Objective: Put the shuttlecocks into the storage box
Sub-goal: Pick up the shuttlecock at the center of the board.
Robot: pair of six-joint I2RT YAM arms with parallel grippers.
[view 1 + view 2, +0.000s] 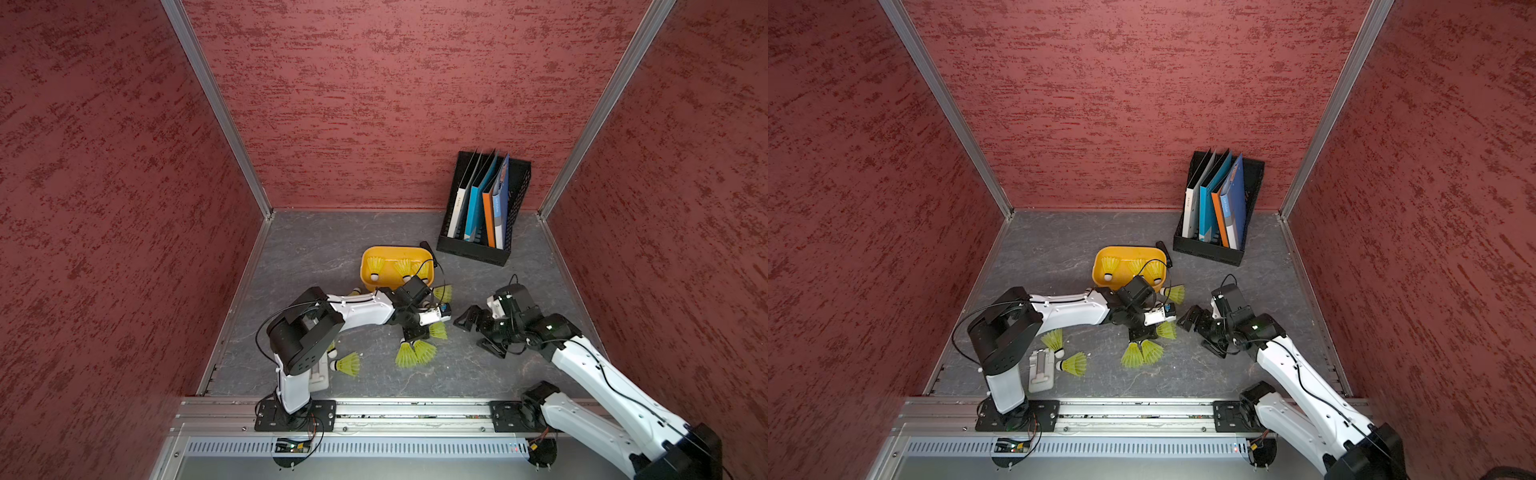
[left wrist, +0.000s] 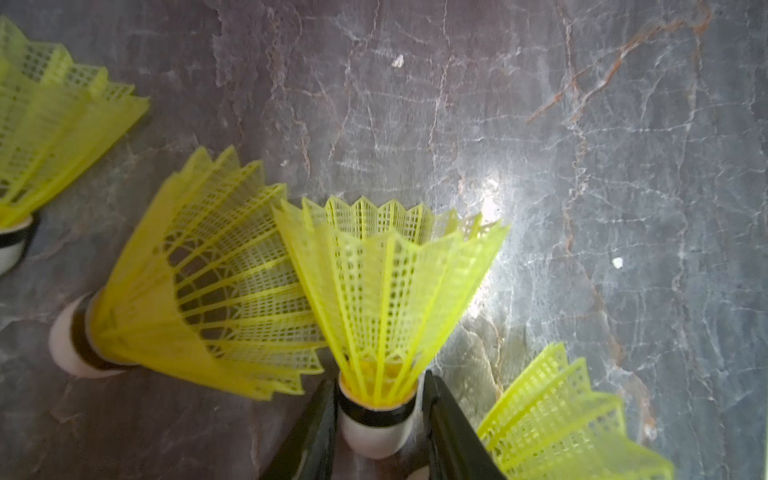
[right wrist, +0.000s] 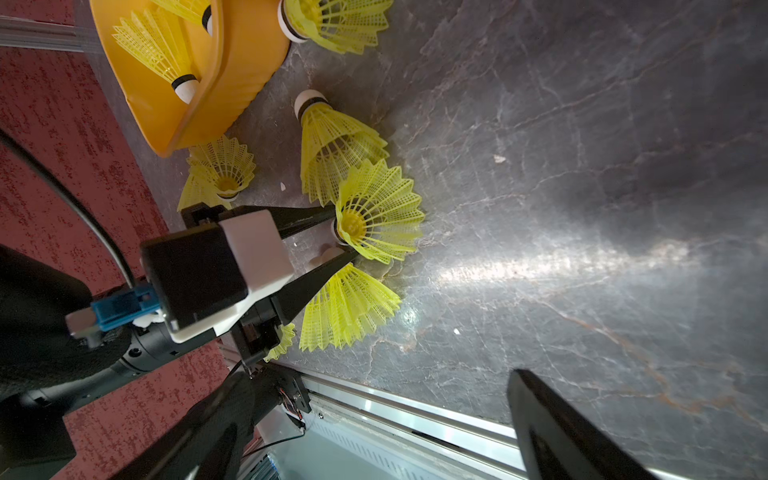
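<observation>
The left gripper (image 2: 378, 384) appears clamped on the white tip of 1 shuttlecock (image 2: 386, 291), in the cluster on the table (image 2: 582, 166) near the storage box (image 1: 395, 249). The right gripper (image 1: 478, 333) fingers stand apart. Risk: the round tip slips, or the touching neighbour shuttlecock (image 2: 199, 282) snags on lift.

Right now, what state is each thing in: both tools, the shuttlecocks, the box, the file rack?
Left tool, shut on the white tip of one shuttlecock.
Right tool, open, empty.
Storage box, upright, three shuttlecocks visible inside.
Other shuttlecocks, lying loose on the table.
File rack, upright, folders standing in it.
</observation>
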